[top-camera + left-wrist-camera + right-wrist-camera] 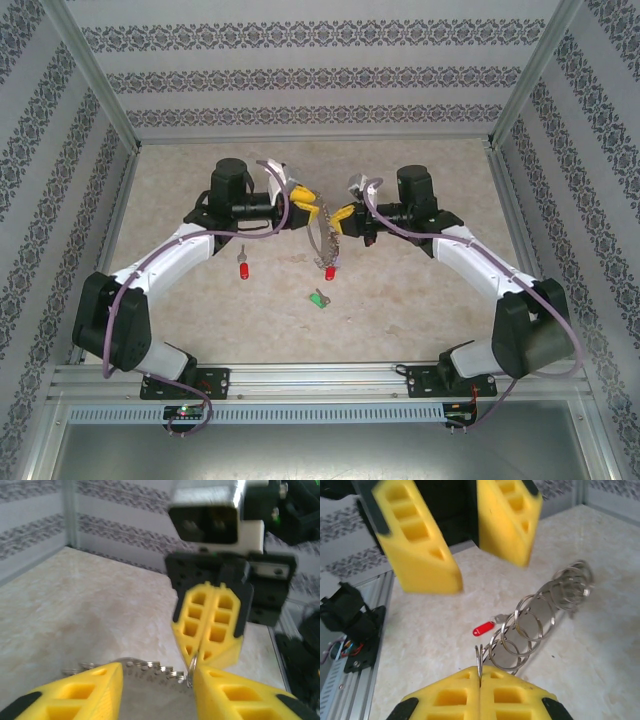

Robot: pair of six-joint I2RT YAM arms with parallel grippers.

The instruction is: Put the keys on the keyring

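The keyring (320,235) is held up off the table (450,310) between the two grippers. It is a thin silver loop strung with many small rings, and it hangs below and slightly ahead of the right gripper (480,672). That gripper's yellow fingers are pressed together on the loop's wire at their tips. Facing it, almost tip to tip, the left gripper (157,680) is spread, with the row of small rings lying across the gap between its fingers. I cannot see that either finger bears on the wire, so by these views the right gripper alone carries the ring. A red-tagged key (243,270) lies flat on the table below and to the outer side of the left gripper, near its forearm and well apart from the ring. It is plainly loose and not yet threaded. A second red tag (330,272) sits directly under the hanging loop, below the right gripper. Whether it dangles from the ring or lies on the table I cannot tell. A green tag (320,299) lies on the table further toward the arm bases. I judge the task to be at an early or middle stage: the ring is presented, at least one key has yet to be picked up and threaded, and the other's status is uncertain.
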